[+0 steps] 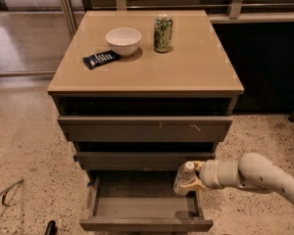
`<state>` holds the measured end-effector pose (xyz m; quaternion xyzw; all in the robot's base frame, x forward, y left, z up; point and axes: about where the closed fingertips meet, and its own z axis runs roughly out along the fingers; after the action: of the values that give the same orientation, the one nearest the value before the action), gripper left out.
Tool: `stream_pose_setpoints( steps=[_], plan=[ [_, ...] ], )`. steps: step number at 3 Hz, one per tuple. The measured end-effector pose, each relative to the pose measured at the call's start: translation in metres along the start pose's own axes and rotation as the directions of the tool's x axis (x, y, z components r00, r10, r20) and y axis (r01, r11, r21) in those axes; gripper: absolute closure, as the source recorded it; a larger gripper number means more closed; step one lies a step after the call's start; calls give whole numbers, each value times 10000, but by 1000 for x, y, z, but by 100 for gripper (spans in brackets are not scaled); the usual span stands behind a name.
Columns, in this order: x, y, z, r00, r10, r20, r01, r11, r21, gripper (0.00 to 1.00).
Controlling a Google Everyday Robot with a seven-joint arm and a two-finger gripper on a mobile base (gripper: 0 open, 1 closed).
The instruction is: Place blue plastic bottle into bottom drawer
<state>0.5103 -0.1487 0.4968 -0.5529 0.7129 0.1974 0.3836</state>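
The blue plastic bottle (pixel 183 180), clear with a white cap, is held upright over the right side of the bottom drawer (pixel 144 212), which is pulled open and shows an empty grey tray. My gripper (pixel 195 176) comes in from the right on a cream arm and is shut on the bottle's upper part. The bottle's base hangs just above the drawer's inside, near its right wall.
The tan cabinet top (pixel 196 67) carries a white bowl (pixel 123 41), a green patterned can (pixel 162 33) and a dark snack packet (pixel 101 59). The two upper drawers (pixel 144 129) are slightly open. A speckled floor surrounds the cabinet; a dark wall stands to the right.
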Motion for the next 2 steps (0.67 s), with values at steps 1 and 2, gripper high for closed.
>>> stream_pose_setpoints(
  steps=[1, 2],
  plan=[
    [35, 7, 42, 9998, 189, -74, -191, 9995, -255, 100],
    [82, 14, 87, 9977, 582, -342, -606, 9954, -749, 100]
  ],
)
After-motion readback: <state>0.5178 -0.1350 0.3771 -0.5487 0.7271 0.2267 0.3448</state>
